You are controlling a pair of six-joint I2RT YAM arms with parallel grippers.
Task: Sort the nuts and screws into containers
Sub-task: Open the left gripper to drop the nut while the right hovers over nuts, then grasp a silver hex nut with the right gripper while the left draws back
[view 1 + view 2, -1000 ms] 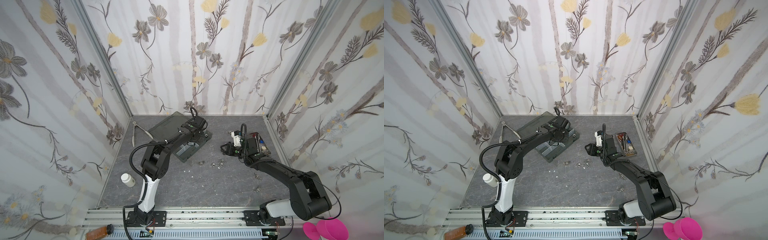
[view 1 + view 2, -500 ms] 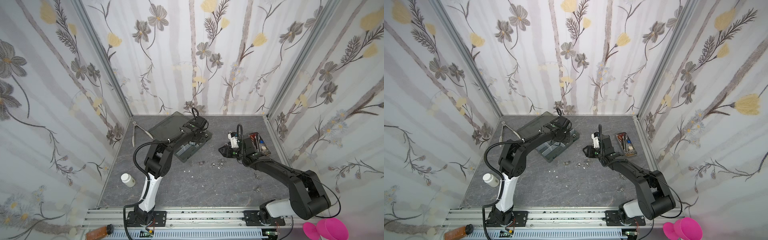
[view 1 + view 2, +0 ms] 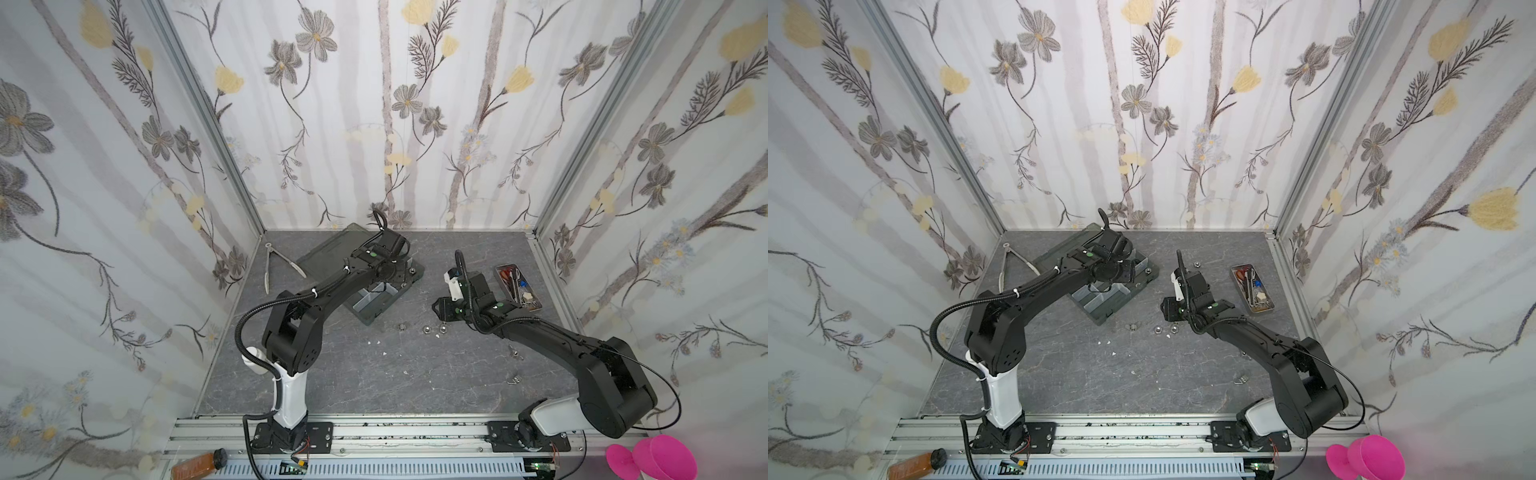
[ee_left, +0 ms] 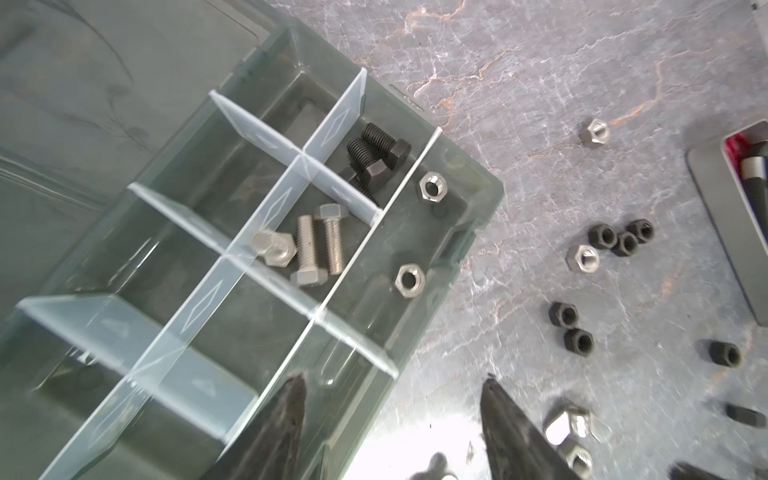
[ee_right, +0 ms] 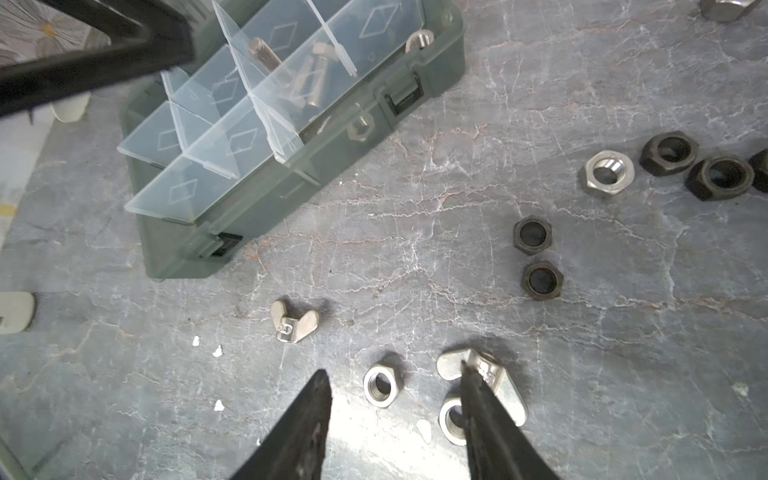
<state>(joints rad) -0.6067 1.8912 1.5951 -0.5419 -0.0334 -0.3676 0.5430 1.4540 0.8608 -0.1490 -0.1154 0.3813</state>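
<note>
Right wrist view: the right claw [image 5: 393, 368] is seen with jaws apart over the table [image 5: 415, 249]. A silver nut [image 5: 374, 395] lies loose between its fingers, and a wing nut [image 5: 449, 366] is partly hidden under one finger. A nut pickup is judged to be in hand. Black nuts [image 5: 518, 237] are scattered ahead of it, with the organizer box [image 5: 340, 174] beyond. The left claw [image 4: 395, 378] is held apart and empty over the box's near wall. Silver screws [image 4: 316, 249], black screws [image 4: 374, 158] and two sorted nuts [image 4: 400, 286] lie ahead of it in separate compartments. Next, a square closing on the silver nut alone is called for, with the wing nut kept clear.
</note>
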